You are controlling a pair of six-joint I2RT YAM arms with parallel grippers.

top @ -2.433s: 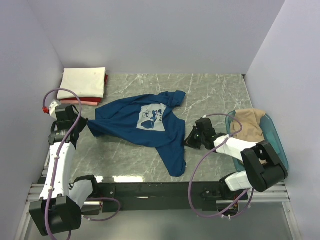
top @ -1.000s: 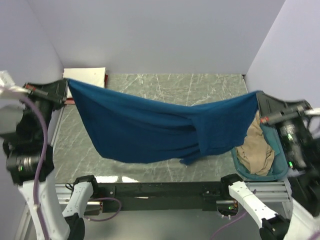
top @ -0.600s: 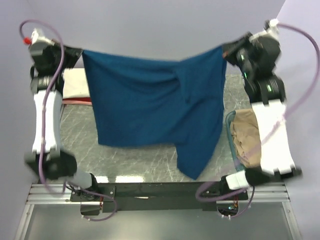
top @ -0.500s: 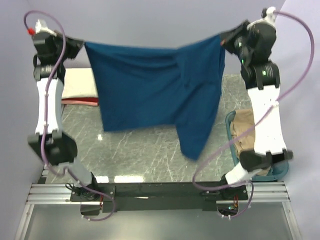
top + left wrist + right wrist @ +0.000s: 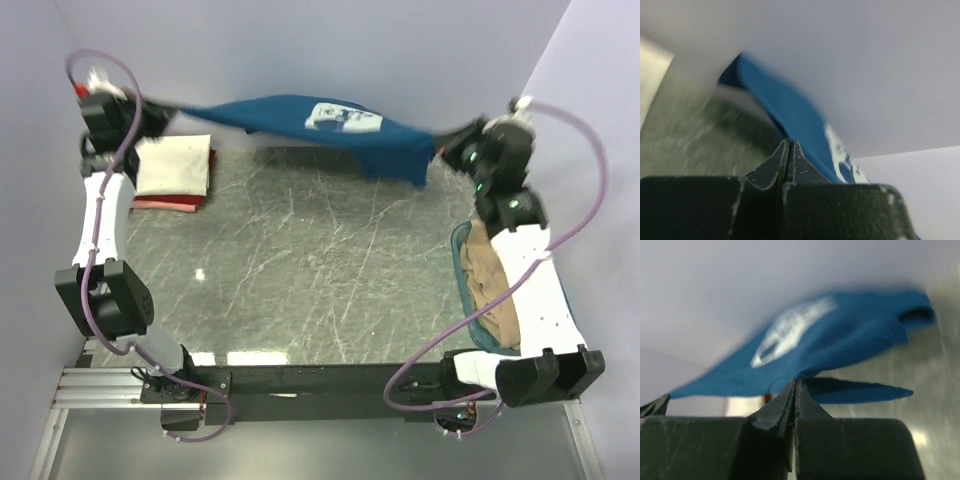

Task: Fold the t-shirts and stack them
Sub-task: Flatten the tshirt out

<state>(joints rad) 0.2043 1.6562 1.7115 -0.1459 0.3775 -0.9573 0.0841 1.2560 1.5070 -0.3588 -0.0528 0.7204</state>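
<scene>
While left gripper (image 5: 789,146) and right gripper (image 5: 794,385) apparently pinch it, blue t-shirt (image 5: 272,112) has flattened.

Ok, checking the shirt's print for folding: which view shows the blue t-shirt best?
Top external: the whole blue t-shirt, stretched in the air, pale print up. Right wrist shows it blurred, print included; left wrist only a blurred strip.

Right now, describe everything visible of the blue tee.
The blue tee is soft dark cloth with a pale square print facing up. It is stretched nearly flat in the air over the far edge of the table, pinched at one end by the shut left gripper and at the other by the shut right gripper. A loose flap hangs near the right end. Nothing else appears to touch it.
</scene>
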